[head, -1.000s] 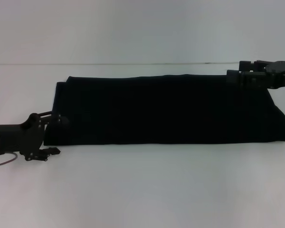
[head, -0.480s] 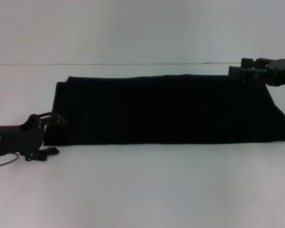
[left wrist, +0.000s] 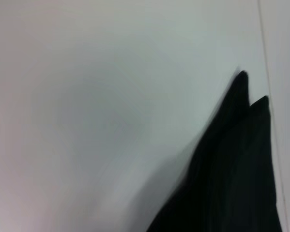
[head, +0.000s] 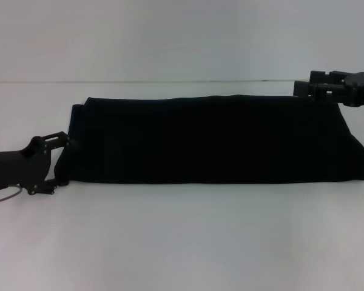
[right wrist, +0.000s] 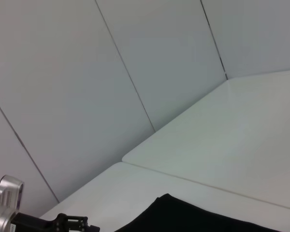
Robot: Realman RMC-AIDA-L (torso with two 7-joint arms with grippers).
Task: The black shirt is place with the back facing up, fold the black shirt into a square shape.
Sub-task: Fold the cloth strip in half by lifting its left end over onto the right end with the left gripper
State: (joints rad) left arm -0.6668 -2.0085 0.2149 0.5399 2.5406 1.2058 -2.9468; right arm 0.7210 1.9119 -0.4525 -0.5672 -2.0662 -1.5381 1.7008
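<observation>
The black shirt [head: 218, 139] lies on the white table as a long band running left to right, folded lengthwise. My left gripper [head: 59, 162] sits low at the shirt's near left end, open, its fingers just off the cloth edge and holding nothing. My right gripper [head: 304, 85] hovers at the far right corner of the shirt, a little above it, and looks open and empty. The left wrist view shows a pointed end of the black shirt [left wrist: 232, 179] on the table. The right wrist view catches the shirt's far edge [right wrist: 193, 217] and the left gripper [right wrist: 67, 223] in the distance.
The white table [head: 182, 242] stretches wide in front of the shirt. A pale wall [head: 182, 36] rises behind the table's back edge, close to the right gripper. Panel seams cross the wall [right wrist: 111, 63] in the right wrist view.
My left gripper has drawn back to the left and slightly up, away from the shirt's near left corner. The right gripper has barely moved. The shirt's near left corner has shifted back slightly; the rest stays put.
</observation>
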